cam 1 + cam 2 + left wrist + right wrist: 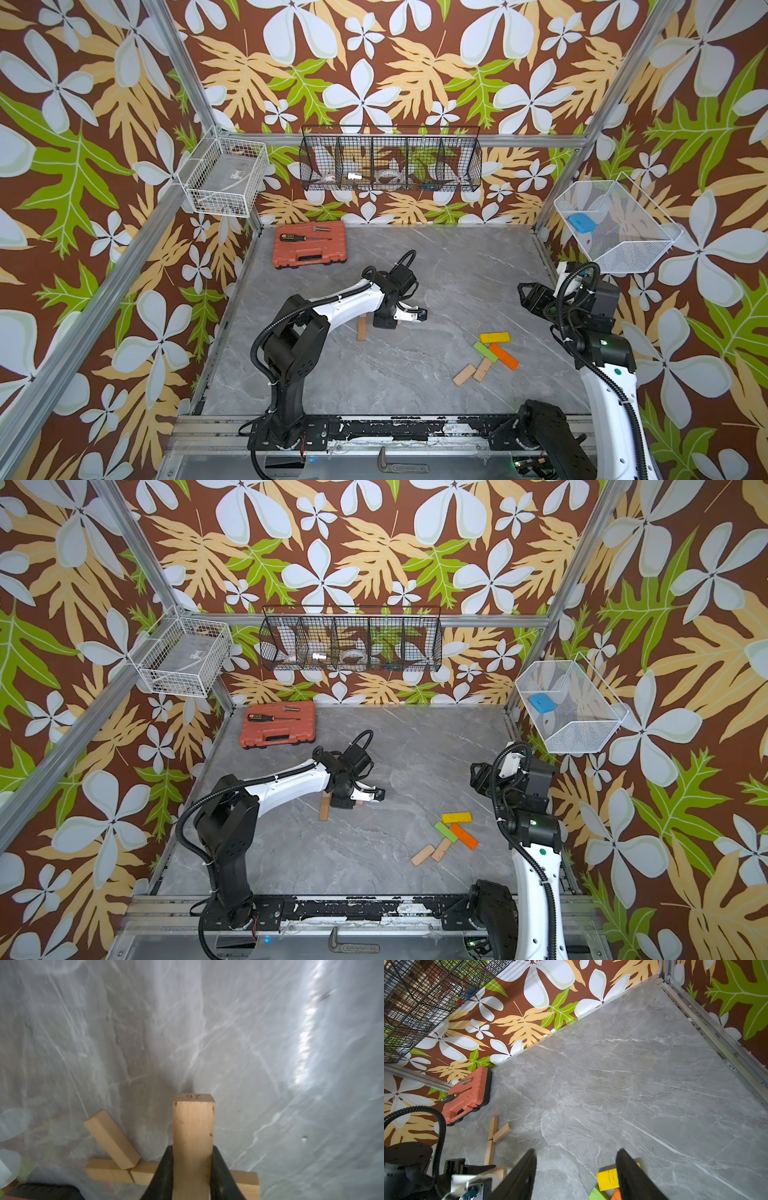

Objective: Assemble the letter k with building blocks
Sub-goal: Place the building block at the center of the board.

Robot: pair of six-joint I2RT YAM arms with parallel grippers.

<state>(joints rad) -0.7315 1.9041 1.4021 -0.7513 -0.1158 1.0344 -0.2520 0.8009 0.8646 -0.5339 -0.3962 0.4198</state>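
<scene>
The wooden plank (193, 1136) clamped between the left jaws runs off the picture's edge, those jaws hide the middle of the plank row (110, 1172) behind them, and one right jaw part-covers the yellow plank (607, 1179), with the green plank (597, 1194) and orange plank (614, 1196) cropped.

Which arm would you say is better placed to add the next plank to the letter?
Left: the left gripper is shut on a plain light wooden plank at the laid wooden planks; the right gripper hangs open, empty.
</scene>
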